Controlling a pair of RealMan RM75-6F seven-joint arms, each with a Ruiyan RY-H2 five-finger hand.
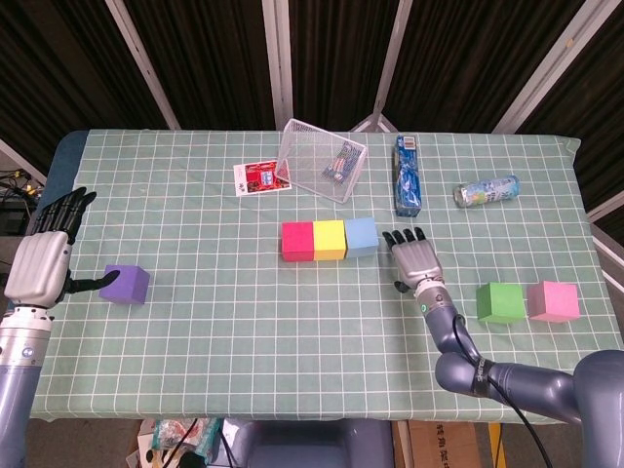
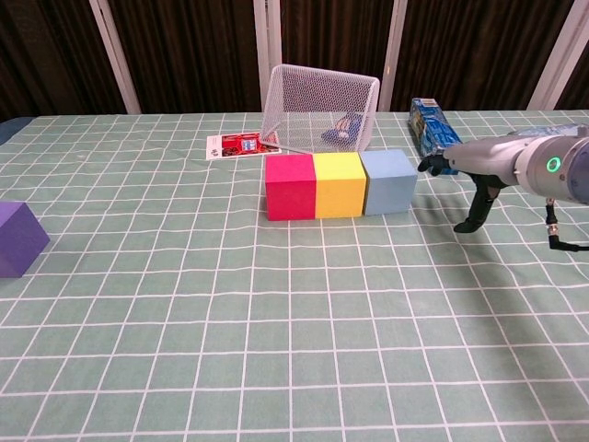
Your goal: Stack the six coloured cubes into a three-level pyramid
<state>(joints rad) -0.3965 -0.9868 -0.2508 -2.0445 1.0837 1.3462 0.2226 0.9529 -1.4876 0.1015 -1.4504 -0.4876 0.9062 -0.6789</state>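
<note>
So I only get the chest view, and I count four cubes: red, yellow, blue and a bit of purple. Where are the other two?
Observer: The head view shows a green cube and a pink cube side by side, far over on the right.
Operator: Is anything near the purple one?
Observer: Yes, the left hand is just left of the purple cube, fingers spread and holding nothing.
Operator: Anything else out of my sight?
Observer: A plastic bottle lies on its side, further back than those two cubes.
</note>
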